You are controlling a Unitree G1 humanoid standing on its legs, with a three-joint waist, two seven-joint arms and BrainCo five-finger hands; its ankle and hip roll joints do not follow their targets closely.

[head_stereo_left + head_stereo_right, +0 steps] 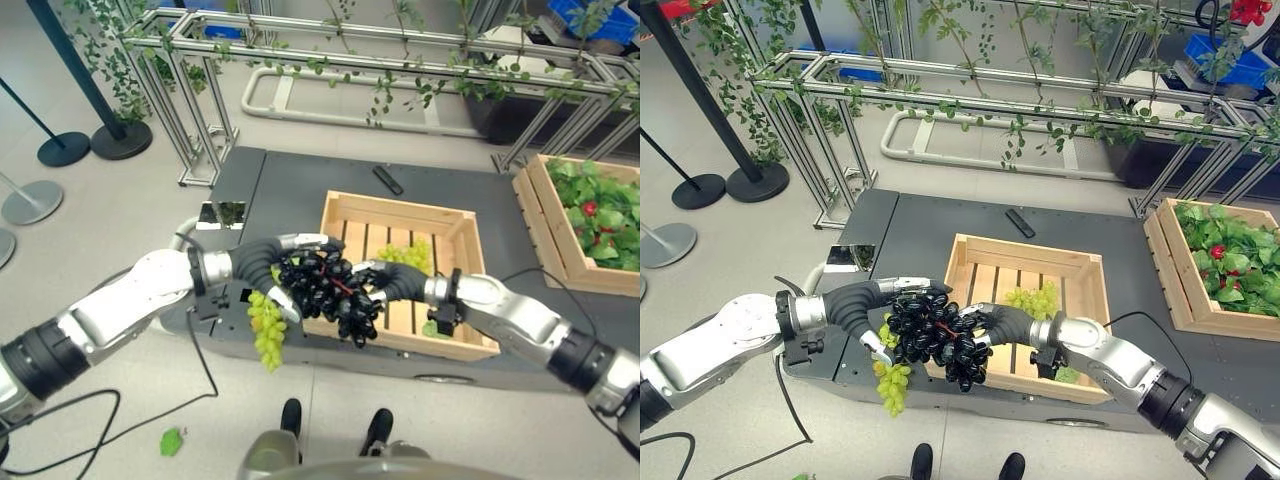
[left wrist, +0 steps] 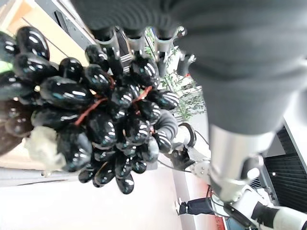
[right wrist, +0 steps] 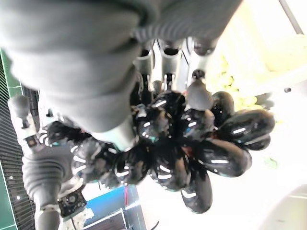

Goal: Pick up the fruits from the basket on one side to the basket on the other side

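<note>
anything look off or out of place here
Yes. A green grape bunch dangles under the left hand, over the platform's front edge, while the left hand is open around the black grape bunch at the wooden crate's near-left corner; the right hand grips its other side. A stray green leaf lies on the floor.

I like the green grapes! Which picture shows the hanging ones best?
The left eye view: the whole green bunch hangs under the left hand, below the black grapes. The right eye view shows it too. In the wrist views black grapes mostly hide it.
</note>
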